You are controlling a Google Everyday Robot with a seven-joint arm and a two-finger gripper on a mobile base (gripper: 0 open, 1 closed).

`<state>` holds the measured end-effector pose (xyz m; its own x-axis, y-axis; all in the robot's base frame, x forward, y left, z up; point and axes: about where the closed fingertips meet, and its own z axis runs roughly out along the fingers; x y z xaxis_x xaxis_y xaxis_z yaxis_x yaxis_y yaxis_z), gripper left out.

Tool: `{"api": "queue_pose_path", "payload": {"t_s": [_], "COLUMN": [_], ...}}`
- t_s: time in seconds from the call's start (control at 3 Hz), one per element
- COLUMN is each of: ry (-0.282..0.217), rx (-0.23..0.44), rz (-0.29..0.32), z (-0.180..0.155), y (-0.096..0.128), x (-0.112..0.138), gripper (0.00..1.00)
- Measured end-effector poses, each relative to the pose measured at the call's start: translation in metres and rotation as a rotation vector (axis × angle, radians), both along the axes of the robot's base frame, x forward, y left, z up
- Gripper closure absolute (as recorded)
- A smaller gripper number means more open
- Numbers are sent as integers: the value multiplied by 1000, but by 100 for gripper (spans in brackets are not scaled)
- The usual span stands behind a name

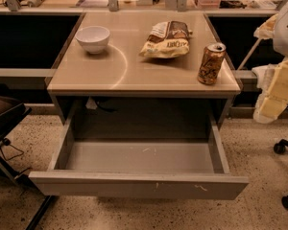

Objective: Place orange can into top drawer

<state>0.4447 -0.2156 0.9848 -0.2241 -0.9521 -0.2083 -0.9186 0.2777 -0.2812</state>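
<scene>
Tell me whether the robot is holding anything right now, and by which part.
Nothing is held. The orange can stands free near the table's front right corner; the end effector hangs off to the right, beside the table, apart from it.

The tabletop [134,71], pale and glossy, is shown with three items carried on it. The orange can [211,63] is stood upright at the front corner nearest the hand [272,97], which is held beyond the tabletop's right edge. The snack bag [166,40] is laid farther from the hand, and the white bowl [93,38] is set farthest from it.
</scene>
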Motion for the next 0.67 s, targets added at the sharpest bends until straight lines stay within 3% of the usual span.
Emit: {"api": "queue_pose_path", "payload": {"t_s": [0.33,0.67], "ry": [0,26], "rx": [0,104], "rz": [0,21], "z": [0,-7], "y": [0,4], "x": [0,10], "gripper": [0,0]}}
